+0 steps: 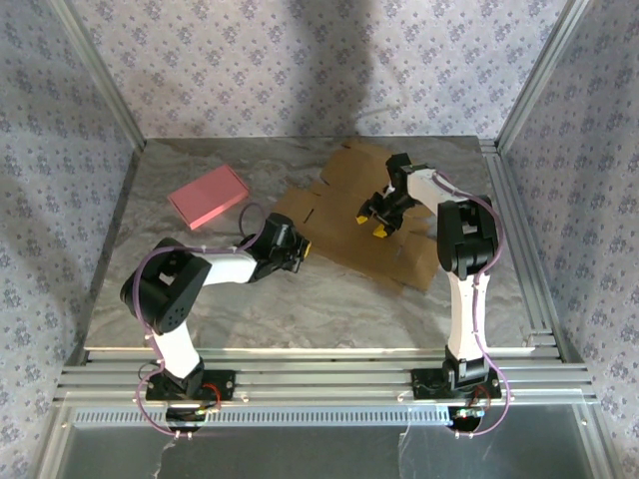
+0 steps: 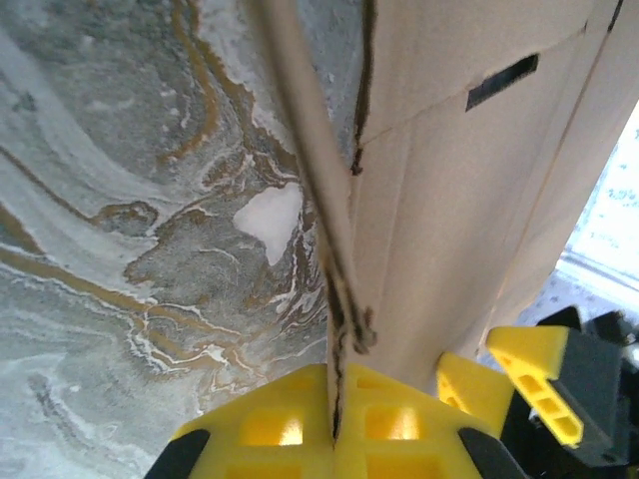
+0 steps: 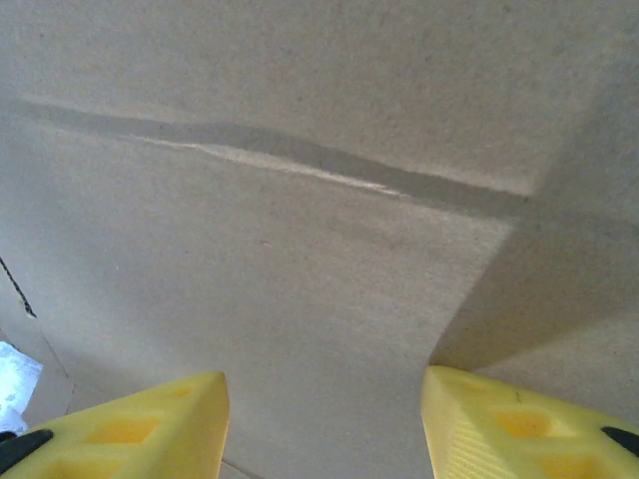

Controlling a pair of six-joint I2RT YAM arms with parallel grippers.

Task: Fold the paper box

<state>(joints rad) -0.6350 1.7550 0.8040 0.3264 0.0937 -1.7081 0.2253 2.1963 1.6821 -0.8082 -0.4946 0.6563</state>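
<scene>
The paper box (image 1: 334,220) lies as a creased, mostly flat sheet toward the far right of the marbled surface (image 1: 329,309), its folding barely begun. The left gripper (image 2: 334,399) is clamped on the thin edge of its near-left flap, while the right gripper (image 3: 324,419) hangs half open low over the middle panel, holding nothing. The next move likely calls for raising that flap along its crease while the panel is kept down.
</scene>
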